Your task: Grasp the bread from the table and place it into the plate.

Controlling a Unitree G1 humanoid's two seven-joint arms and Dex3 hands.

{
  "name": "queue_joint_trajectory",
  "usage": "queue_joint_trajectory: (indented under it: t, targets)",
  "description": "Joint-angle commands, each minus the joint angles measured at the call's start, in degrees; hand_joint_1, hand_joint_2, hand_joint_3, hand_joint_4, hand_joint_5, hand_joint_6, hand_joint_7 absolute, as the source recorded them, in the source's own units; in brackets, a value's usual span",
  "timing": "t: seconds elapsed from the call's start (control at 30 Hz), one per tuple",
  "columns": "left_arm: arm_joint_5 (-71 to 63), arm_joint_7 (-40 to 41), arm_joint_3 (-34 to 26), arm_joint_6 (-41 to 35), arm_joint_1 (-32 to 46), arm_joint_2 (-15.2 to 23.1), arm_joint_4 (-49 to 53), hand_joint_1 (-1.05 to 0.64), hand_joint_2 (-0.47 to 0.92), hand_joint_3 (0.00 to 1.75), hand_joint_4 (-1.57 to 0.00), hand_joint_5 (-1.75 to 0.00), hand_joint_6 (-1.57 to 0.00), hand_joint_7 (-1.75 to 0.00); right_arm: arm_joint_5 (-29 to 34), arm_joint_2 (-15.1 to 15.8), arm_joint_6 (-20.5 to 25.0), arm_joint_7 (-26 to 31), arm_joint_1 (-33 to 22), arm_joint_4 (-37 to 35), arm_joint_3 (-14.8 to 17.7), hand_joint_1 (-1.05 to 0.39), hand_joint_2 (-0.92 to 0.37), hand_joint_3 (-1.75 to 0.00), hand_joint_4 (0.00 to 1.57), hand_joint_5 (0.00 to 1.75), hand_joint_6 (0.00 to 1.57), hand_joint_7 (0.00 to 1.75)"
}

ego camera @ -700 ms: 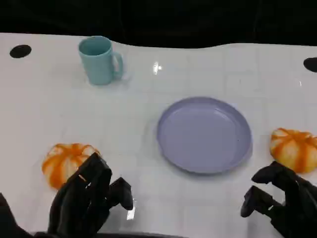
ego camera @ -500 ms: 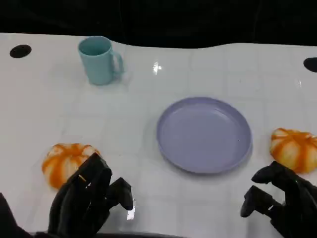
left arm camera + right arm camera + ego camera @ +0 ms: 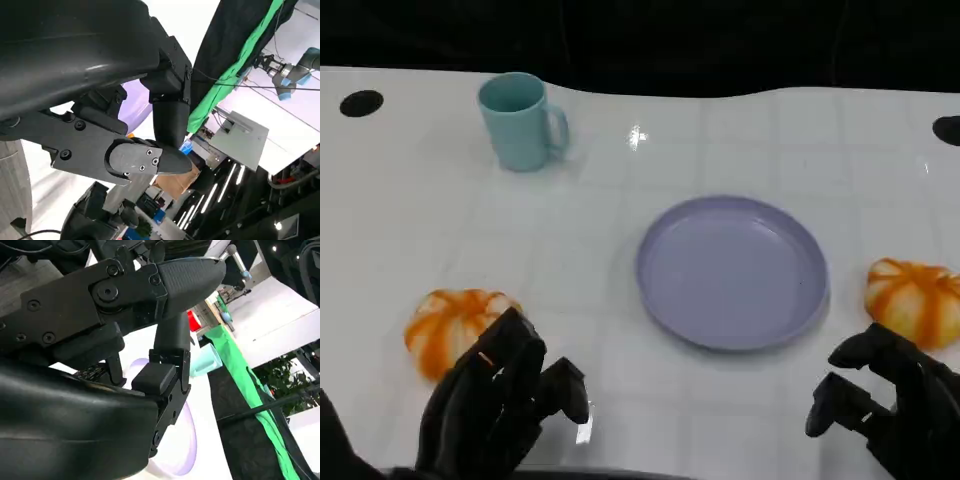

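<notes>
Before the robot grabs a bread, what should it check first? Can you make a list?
1. Plate has room for bread: ok, nothing lies in it.
2. Left hand free: ok, it holds nothing, fingers apart.
3. Right hand free: ok, it holds nothing.
4. Bread on the left within reach: ok, it lies just beyond the left hand.
5. Bread on the right within reach: ok, just beyond the right hand.
6. Teal mug out of the way: ok, it stands far back on the table.
</notes>
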State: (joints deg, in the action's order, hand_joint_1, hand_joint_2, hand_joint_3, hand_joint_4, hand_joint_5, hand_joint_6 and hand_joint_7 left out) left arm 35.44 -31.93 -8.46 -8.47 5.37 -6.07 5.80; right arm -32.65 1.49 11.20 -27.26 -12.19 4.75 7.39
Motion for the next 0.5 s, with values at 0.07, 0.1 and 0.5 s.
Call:
queue_joint_trajectory:
  t: [0.07, 0.1, 0.5]
  targets:
    - [-7.5, -0.8, 1.4, 7.6, 0.3, 3.6, -0.4, -0.59, 0.92, 0.3, -0.78, -1.75, -0.57, -1.67, 0.2, -0.1, -0.3, 0.5, -0.3, 0.6, 0.2, -0.52, -0.92, -0.19, 0.73, 1.56, 0.8, 1.07]
    - [-9.4, -0.9, 1.9, 9.6, 0.2, 4.5, -0.4, -0.59, 0.92, 0.31, -0.77, -1.75, -0.57, -1.66, 0.2, -0.1, -0.2, 0.6, -0.3, 0.6, 0.1, -0.52, -0.92, -0.19, 0.73, 1.56, 0.8, 1.07]
    - [-43.2, 8.0, 10.2, 16.9, 0.4, 20.4, -15.3, -0.47, 0.92, 0.11, -0.24, -0.87, -0.57, -0.12, -0.1, -0.2, 0.2, 0.5, -0.2, 0.7, 0.1, -0.52, -0.92, -0.17, 0.74, 1.55, 0.81, 1.06]
